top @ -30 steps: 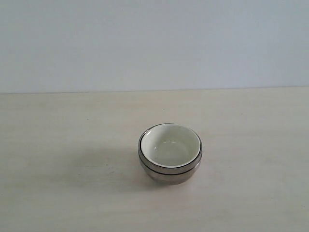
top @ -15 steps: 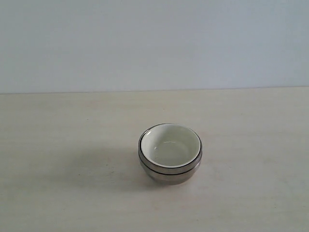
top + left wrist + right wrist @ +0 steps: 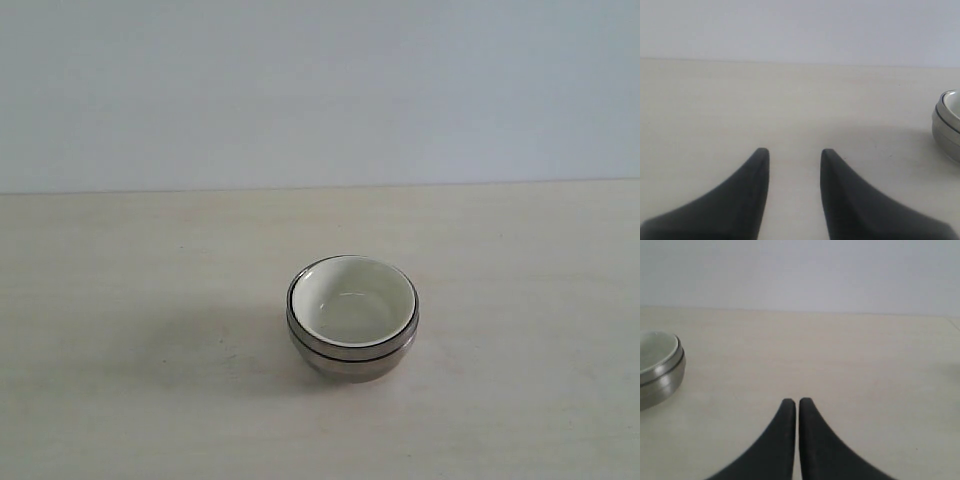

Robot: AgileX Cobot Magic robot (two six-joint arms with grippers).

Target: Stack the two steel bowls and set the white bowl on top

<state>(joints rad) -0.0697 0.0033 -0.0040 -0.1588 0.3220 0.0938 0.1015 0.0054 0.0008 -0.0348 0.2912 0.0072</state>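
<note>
The small round glossy white ceramic bowl (image 3: pixel 352 300) sits inside the two nested shiny steel bowls (image 3: pixel 350 360) on the pale table (image 3: pixel 120 400), apart from my left gripper (image 3: pixel 792 155) and my right gripper (image 3: pixel 798 402).

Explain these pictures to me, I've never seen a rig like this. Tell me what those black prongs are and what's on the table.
This is a two-armed robot. One picture comes from a camera off the arms; the other two from cameras on each wrist. Each pair of black prongs is a gripper: the left gripper is open, the right gripper shut, both empty. On the pale table sits one stack: the white bowl nested inside the steel bowls. Neither gripper touches it.
</note>
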